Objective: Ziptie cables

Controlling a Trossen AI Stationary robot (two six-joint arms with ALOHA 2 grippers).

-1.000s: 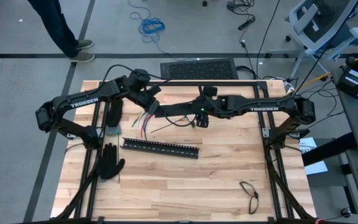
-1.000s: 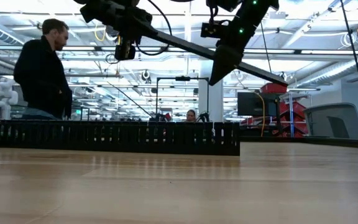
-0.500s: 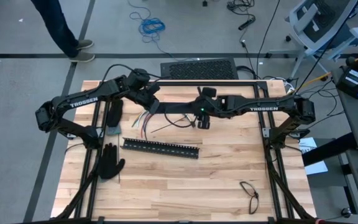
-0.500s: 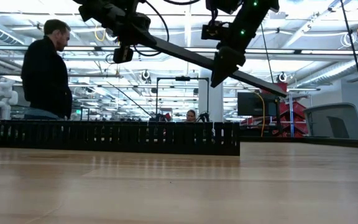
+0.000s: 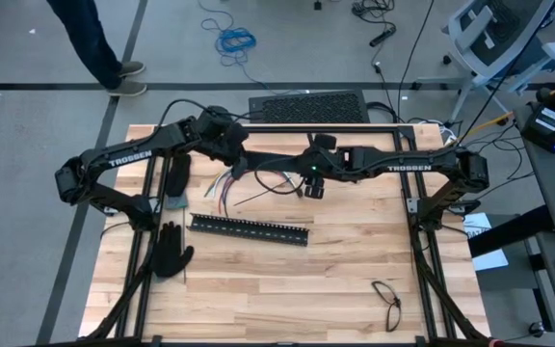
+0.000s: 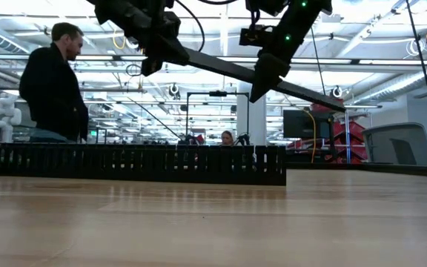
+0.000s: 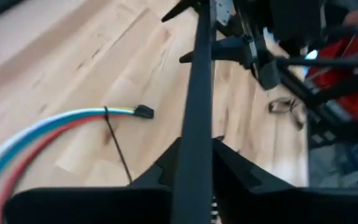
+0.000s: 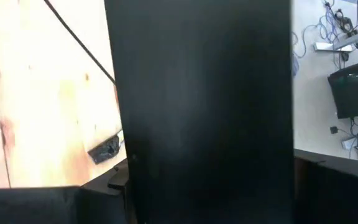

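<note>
The left hand [image 5: 232, 158] has rolled and crept a little toward the far side since a moment ago, while the right hand [image 6: 261, 83] has barely stirred. Both arms are meeting over the far middle of the tabletop [image 5: 355, 260], and between them a long black bar [image 6: 221, 65] is hanging in the air, sloping down toward the right. The right hand is closing across the bar's broad face. The left hand's fingers [image 7: 166, 169] are sitting tight on either side of the bar's thin edge, but whether they are squeezing or letting go, I cannot tell.

The cables [image 7: 48, 127] are lying flat on the wood under the left hand, a curved bundle of coloured wires fanning toward the left. A thin dark ziptie [image 7: 118, 149] is crossing them near their gathered end, its tail trailing off across the wood; whether it is looped around or cinched is not clear.

Nearer in, a second slotted bar [image 5: 249, 229] is lying across the tabletop, with a black glove [image 5: 169, 253] at the near left.

Those wires are looking light and limp, so they are likely to droop and splay if lifted by one end. The best hold is probably just beside the ziptie, where the bundle is tightest. The ziptie itself seems thin, smooth and springy, so pinching its free tail looks wisest.
</note>
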